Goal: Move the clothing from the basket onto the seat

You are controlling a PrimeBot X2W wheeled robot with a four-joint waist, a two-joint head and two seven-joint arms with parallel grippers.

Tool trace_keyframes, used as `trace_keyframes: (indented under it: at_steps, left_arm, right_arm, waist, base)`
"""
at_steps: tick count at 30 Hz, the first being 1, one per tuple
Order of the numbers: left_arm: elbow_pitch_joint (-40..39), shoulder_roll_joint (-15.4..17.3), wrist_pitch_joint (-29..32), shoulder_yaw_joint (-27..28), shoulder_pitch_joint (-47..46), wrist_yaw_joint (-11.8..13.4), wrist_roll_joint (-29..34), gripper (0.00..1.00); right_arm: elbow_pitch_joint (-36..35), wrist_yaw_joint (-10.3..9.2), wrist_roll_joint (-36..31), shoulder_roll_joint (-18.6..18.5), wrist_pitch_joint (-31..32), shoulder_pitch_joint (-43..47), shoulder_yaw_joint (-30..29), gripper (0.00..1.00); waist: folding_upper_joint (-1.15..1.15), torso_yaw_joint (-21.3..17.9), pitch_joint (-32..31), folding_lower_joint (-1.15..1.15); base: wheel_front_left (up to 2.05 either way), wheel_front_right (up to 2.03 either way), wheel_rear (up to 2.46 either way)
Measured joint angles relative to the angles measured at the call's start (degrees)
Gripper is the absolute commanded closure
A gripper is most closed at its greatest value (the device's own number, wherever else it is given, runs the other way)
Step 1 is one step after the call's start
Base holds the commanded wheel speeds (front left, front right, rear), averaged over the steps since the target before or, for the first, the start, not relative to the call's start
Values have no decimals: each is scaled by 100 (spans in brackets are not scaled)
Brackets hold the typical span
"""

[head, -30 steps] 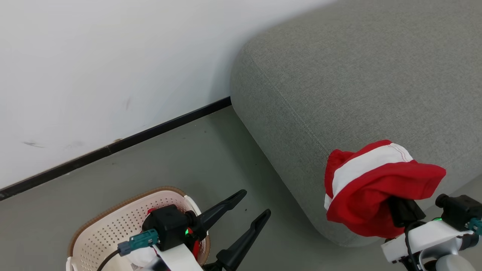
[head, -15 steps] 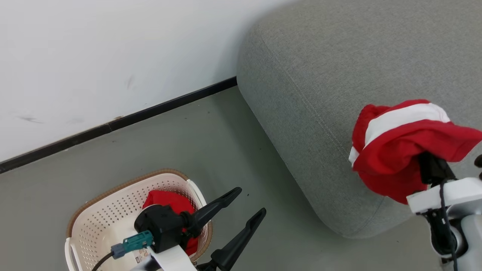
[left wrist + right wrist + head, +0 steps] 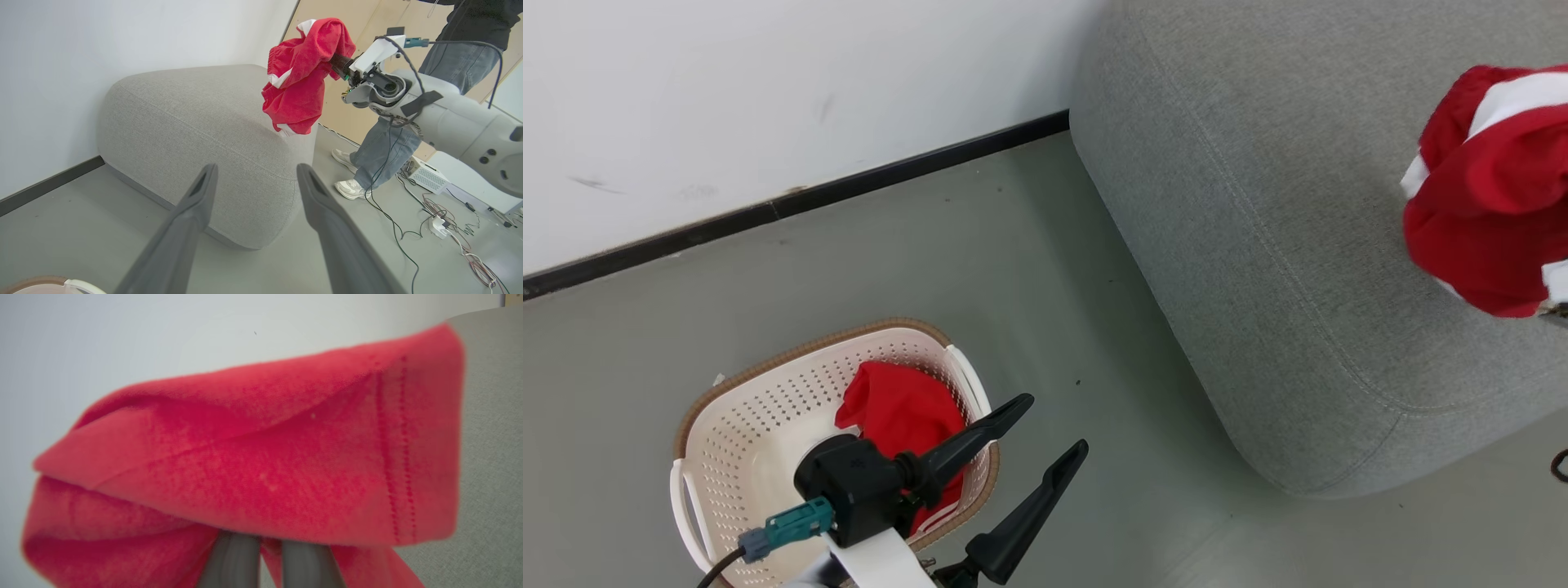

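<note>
Right gripper (image 3: pixel 341 65) jaws clenched on red garment (image 3: pixel 300 77), hanging above seat (image 3: pixel 184 118). I'd bring it over seat middle, lower till cloth rests, then release. Left gripper (image 3: pixel 1054 423) jaws spread, empty. Second garment (image 3: pixel 898 408) in basket (image 3: pixel 768 359), floor (image 3: pixel 931 269) beside seat.

Red garment (image 3: pixel 1494 204), white-striped, against a grey woven sofa (image 3: pixel 1258 204). The basket (image 3: pixel 743 408) is cream (perforated all over), brown-rimmed, its cloth (image 3: pixel 894 408) red.

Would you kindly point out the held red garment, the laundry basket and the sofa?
held red garment (image 3: pixel 300 81): left wrist view, hanging red body.
laundry basket (image 3: pixel 768 404): head view, perforated inner wall.
sofa (image 3: pixel 1258 245): head view, grey top surface.
</note>
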Motion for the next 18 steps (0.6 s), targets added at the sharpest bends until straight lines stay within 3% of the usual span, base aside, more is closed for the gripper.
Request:
trace_keyframes:
  at_steps: [18]
  left_arm:
    - [-313, 243, 101, 149, -2, 0, -48, 0]
  right_arm:
    - [1459, -1, 616, 198, 577, -1455, -1825, 100]
  waist:
    - [0, 443, 666, 0]
  base:
    - [0, 0, 0]
